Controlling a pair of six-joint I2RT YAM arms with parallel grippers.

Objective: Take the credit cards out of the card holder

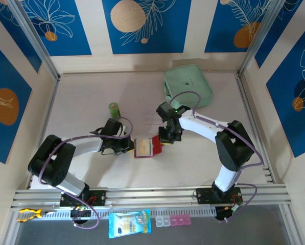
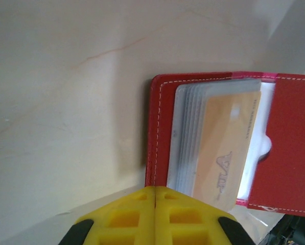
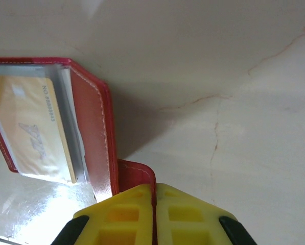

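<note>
Yellow-fingered left gripper (image 2: 156, 196), in its wrist view, is closed against the edge of the open card holder (image 2: 290, 143). A tan credit card (image 2: 226, 148) sits in its sleeve (image 2: 183, 153); none is out yet.
Right wrist: right gripper (image 3: 155, 191) clamps the holder's tab (image 3: 137, 173). Card print begins "NO", digits unreadable.
Overhead: holder lies on the counter (image 1: 91, 97) between both grippers.

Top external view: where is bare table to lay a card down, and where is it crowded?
Bare: the near strip between card holder and rail; the far patch between green cylinder and mint pouch. Crowded: centre, left gripper and right gripper flanking it.
</note>
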